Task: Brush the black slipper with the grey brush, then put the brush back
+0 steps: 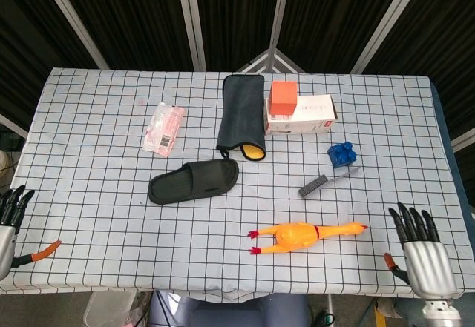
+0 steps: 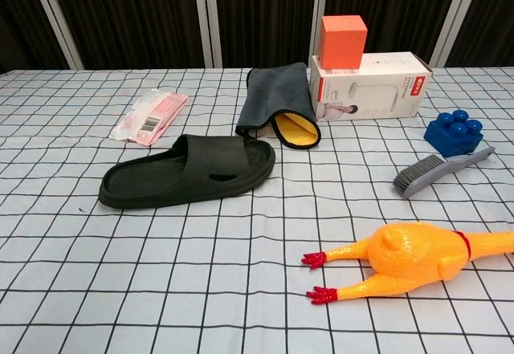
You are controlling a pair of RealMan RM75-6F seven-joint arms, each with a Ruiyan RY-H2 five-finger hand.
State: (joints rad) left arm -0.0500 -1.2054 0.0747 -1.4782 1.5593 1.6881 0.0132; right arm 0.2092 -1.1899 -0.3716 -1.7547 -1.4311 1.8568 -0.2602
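The black slipper lies sole-down near the table's middle. The grey brush lies on the cloth to its right, beside the blue brick block, with nothing touching it. My right hand hangs off the table's front right corner, fingers spread and holding nothing. My left hand shows only partly at the left edge of the head view, fingers apart and empty. Neither hand appears in the chest view.
A yellow rubber chicken lies in front of the brush. A blue block, a white box topped by an orange cube, a grey-yellow cloth and a pink packet lie further back.
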